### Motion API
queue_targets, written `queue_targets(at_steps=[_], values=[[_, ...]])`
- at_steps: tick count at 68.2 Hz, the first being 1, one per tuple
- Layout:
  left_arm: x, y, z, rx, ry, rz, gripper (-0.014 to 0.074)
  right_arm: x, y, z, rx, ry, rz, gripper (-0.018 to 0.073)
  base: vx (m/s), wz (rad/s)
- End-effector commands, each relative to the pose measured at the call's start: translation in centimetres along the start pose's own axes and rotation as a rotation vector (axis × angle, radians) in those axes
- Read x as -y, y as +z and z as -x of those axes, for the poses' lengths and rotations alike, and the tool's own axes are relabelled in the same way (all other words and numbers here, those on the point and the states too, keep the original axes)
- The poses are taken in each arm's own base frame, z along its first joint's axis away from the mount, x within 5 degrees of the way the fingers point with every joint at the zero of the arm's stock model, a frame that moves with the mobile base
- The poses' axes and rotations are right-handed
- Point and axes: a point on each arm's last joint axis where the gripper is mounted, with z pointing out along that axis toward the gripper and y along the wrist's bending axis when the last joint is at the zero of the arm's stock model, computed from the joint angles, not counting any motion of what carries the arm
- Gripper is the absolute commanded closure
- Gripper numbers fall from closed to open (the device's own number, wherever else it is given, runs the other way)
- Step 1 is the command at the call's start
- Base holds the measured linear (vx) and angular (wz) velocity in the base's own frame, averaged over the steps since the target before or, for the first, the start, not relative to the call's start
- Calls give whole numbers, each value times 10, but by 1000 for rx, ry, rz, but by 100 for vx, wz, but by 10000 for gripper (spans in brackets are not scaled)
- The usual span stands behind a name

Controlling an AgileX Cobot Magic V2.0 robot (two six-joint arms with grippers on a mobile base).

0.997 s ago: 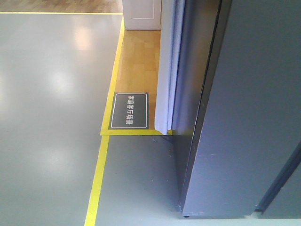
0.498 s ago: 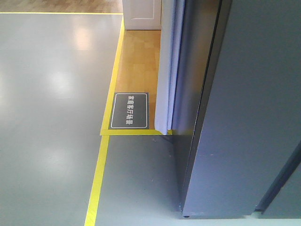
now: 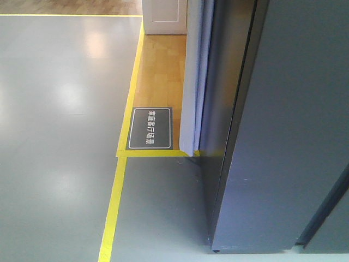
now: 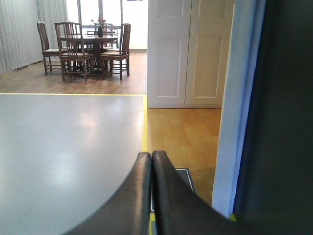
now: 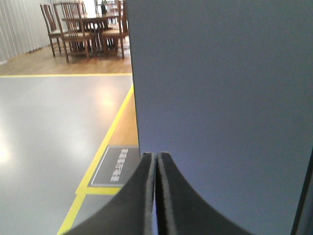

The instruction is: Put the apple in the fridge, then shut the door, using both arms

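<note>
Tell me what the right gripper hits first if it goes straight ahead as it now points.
Most likely the fridge's dark grey door. The shut right gripper points at that panel near its left edge; how far off it is, the picture doesn't show.

Dark grey fridge [image 3: 283,136], upright

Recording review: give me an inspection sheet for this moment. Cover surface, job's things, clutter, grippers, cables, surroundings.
Surface: grey floor with yellow tape lines; wood-look strip beside it.
Job's things: fridge, dark grey outside, fills the right of the front view; whether its door is fully shut cannot be told. Apple: nothing seen.
Clutter: dark floor sign with white lettering; nothing else seen.
Grippers: left gripper shut, holding nothing, beside the fridge; right gripper shut, holding nothing, facing the grey fridge panel.
Cables: nothing seen.
Surroundings: dining table with chairs, white panelled doors, curtains.
</note>
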Motion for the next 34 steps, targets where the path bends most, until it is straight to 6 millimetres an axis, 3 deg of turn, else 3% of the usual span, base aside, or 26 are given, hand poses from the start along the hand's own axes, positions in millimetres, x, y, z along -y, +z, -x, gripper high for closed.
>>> queue_targets(at_steps=[1, 34], values=[[0, 0, -2, 57, -7, -4, 602, 1, -1, 9, 109, -26, -12, 561, 0, 0], [0, 0, -2, 57, -7, -4, 602, 3, -1, 12, 139, -4, -32, 561, 0, 0]])
